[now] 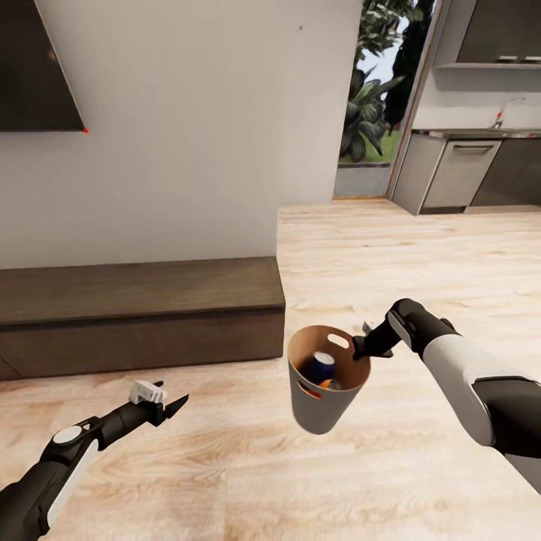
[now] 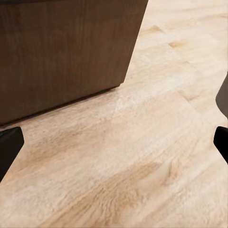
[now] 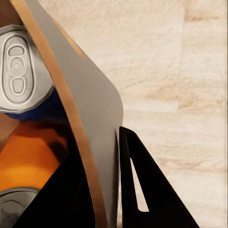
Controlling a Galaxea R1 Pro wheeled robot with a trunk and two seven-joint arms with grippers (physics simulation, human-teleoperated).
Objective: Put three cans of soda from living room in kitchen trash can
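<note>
Inside the trash can, the blue can and an orange can show; the third is unclear. The right gripper pinches the bin's rim; the left gripper hangs wide, holding nothing.

1. A home interior is shown, rendered in a simulator: light wood plank flooring is laid through an open-plan space.
2. A living area is suggested by a low dark wooden cabinet set against a plain white wall, with the corner of a dark wall-mounted screen above it.
3. A kitchen is seen at the far right: glossy dark wall cabinets, a grey counter with a tap, and a steel-grey appliance front.
4. Garden plants are seen through a tall glazed opening.
</note>
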